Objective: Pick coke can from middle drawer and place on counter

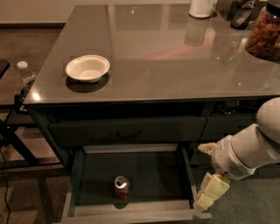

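Observation:
The coke can [121, 187] stands upright on the dark floor of the open middle drawer [135, 214], near its front rim and left of centre. The glossy grey counter [175, 65] lies above the drawers. My gripper [203, 175] hangs off the white arm at the lower right, just outside the drawer's right wall and to the right of the can. Its cream fingers [211, 188] are spread apart and hold nothing.
A white bowl [88, 68] sits on the counter's left side. A white container [202, 8] and a jar of brown snacks [265, 30] stand at the far right. A clear plastic bottle [26, 77] stands on a side stand at the left. A shut drawer front [127, 131] is above the open drawer.

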You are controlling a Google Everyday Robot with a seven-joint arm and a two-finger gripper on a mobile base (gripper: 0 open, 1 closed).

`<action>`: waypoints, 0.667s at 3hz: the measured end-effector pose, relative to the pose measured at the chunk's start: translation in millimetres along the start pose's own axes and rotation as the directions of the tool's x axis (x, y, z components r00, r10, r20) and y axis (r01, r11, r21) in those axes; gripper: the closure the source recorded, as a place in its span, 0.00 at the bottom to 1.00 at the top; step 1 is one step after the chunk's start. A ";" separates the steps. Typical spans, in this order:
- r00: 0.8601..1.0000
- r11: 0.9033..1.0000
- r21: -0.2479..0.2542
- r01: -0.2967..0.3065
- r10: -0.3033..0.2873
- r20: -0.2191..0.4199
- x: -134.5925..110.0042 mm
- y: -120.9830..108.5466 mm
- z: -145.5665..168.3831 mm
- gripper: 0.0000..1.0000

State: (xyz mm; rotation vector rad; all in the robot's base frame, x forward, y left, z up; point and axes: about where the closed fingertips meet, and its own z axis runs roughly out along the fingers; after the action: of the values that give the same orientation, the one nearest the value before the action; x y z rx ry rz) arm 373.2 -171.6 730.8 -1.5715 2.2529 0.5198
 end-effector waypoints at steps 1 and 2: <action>1.000 1.000 -0.003 -0.002 0.002 0.000 1.3 0.3 2.2 0.00; 1.000 1.000 -0.008 -0.005 0.005 0.006 0.8 1.4 4.9 0.00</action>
State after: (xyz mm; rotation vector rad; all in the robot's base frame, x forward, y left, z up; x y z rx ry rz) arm 372.0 -169.4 726.2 -1.5668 2.2539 0.5352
